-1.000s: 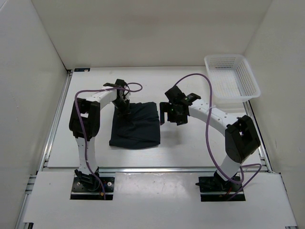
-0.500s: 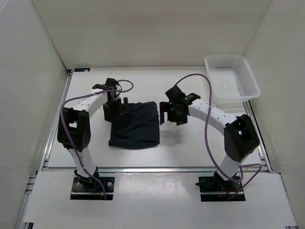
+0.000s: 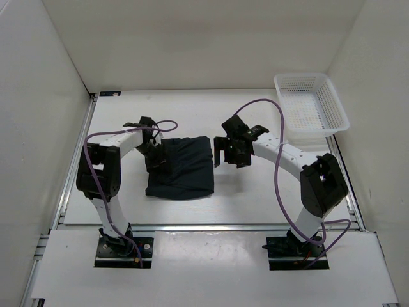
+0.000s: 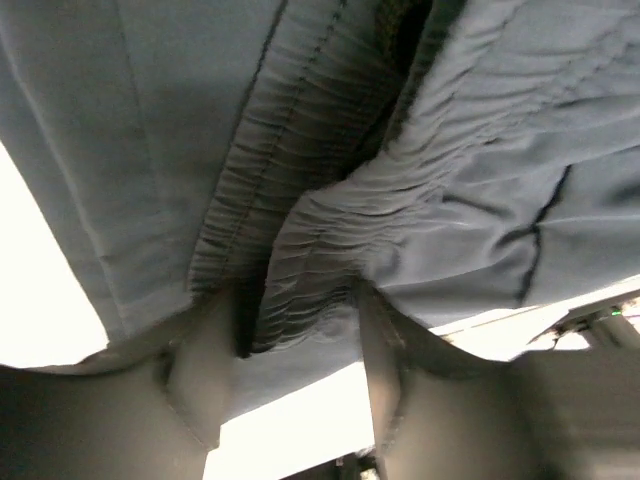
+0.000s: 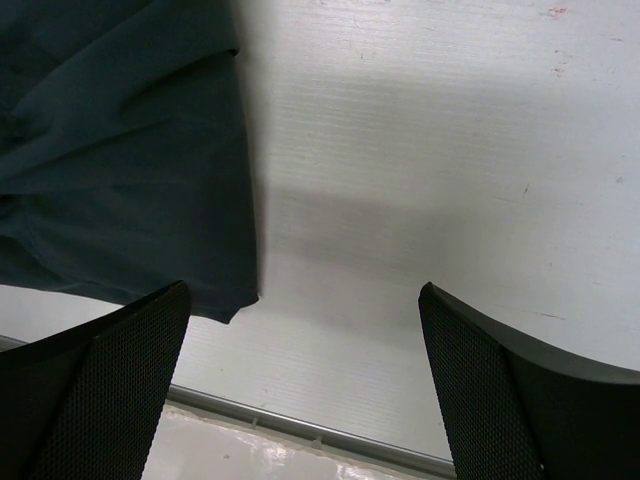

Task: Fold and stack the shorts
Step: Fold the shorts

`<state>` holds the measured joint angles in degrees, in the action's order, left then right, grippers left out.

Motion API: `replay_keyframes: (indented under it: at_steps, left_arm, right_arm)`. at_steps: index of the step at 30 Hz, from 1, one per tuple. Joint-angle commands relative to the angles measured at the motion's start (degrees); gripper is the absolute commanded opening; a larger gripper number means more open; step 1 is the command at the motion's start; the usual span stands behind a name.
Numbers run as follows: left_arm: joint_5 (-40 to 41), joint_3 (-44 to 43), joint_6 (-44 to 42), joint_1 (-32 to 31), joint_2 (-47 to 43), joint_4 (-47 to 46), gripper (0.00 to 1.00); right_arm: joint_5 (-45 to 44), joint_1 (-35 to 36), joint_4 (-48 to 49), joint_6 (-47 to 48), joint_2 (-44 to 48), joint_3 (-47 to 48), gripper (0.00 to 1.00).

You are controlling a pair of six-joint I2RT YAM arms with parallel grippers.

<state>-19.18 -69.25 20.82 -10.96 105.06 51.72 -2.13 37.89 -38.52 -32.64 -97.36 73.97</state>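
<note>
Left gripper [image 3: 155, 158] is low at the shorts' edge farthest from the basket [image 3: 313, 132].
We see its fingers [image 4: 200, 370] closing on a gathered ridge of the waistband [image 4: 310, 250], while the shorts lie as a dark folded block on the table [image 3: 255, 185], well apart from the basket. Our right gripper [image 3: 230, 153] hangs spread wide over bare table between shorts and basket, just beside the cloth and touching nothing. To fold well, we judge the pinch should sit deep on the elastic. The lift should only just clear the lower layer, the sweep should run smoothly toward the basket side, and the right gripper should pin that edge so nothing slides.
</note>
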Motion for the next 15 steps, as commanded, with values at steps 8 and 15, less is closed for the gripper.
replay_keyframes:
  at_steps: [8,15]
  left_arm:
    - [-1.92,-1.76,0.28,0.33,-4.77,-0.40,0.11]
    - [0.36,-4.92,1.42,0.33,-9.78,2.06,0.10]
  right_arm:
    - [1.85,-0.18,1.52,0.12,-0.19,-1.20,0.99]
    - [12.84,-1.94,7.67,0.65,-4.14,0.03,1.00]
